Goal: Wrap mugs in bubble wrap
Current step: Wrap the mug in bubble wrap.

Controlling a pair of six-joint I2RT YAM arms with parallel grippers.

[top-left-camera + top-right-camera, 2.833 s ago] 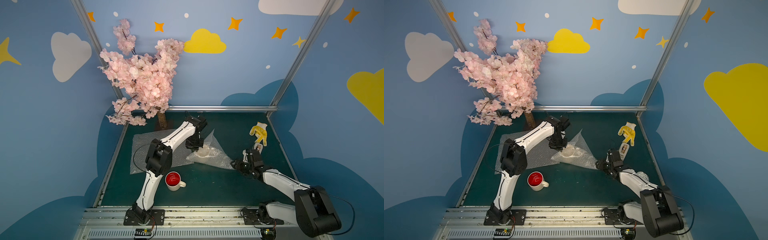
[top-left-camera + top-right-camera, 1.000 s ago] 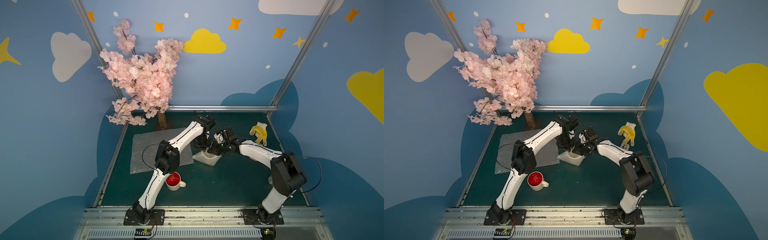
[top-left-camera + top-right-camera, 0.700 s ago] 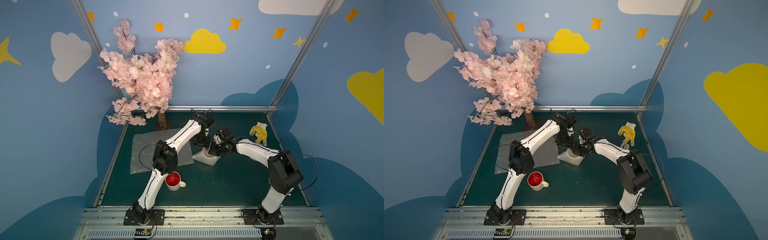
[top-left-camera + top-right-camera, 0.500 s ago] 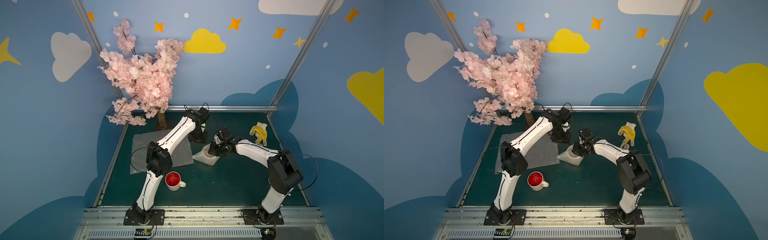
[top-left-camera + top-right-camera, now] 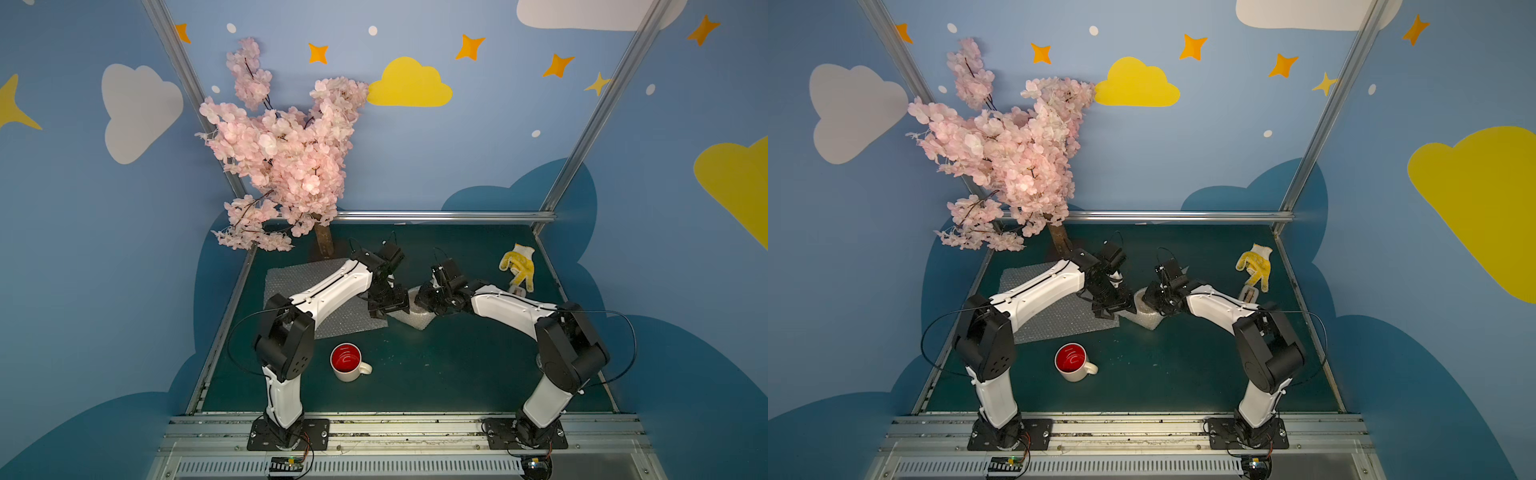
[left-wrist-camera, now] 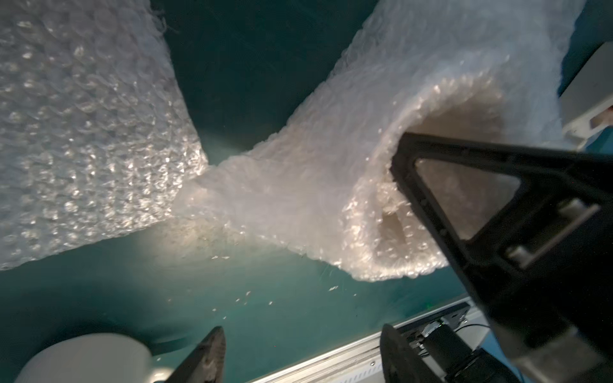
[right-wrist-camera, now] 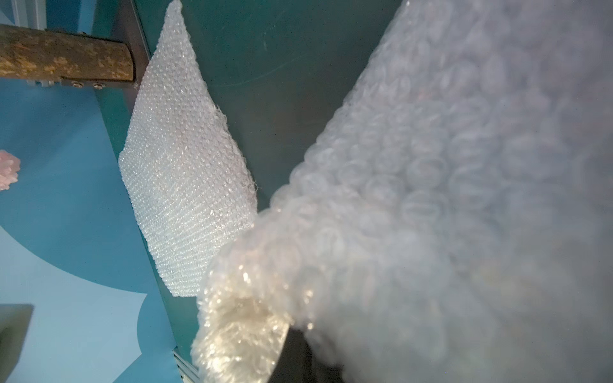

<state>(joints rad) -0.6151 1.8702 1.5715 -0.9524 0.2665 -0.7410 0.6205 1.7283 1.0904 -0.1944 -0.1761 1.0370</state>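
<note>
A bubble wrap bundle (image 5: 412, 319) (image 5: 1145, 319) lies mid-table, and a cream mug shape (image 6: 464, 122) shows dimly through the film. My right gripper (image 5: 423, 298) (image 7: 297, 335) is shut on a fold of this bubble wrap, which hides most of its fingers. Just left of the bundle, my left gripper (image 5: 388, 306) (image 6: 303, 348) is open and holds nothing. A second, flat bubble wrap sheet (image 5: 286, 282) (image 5: 1059, 320) (image 7: 185, 165) lies under the left arm. The red-inside mug (image 5: 348, 362) (image 5: 1072, 362) stands upright nearer the front, its handle pointing right.
A yellow-and-white glove (image 5: 517, 266) lies at the back right with a small object (image 5: 517, 291) beside it. A pink blossom tree (image 5: 291, 166) stands at the back left corner, its trunk (image 7: 63, 59) bolted by the flat sheet. A metal rail (image 5: 395, 419) runs along the front.
My left gripper let go of the bundle and opened, swung toward the back, then came down again beside the bundle. My right gripper stays shut on the wrap.
</note>
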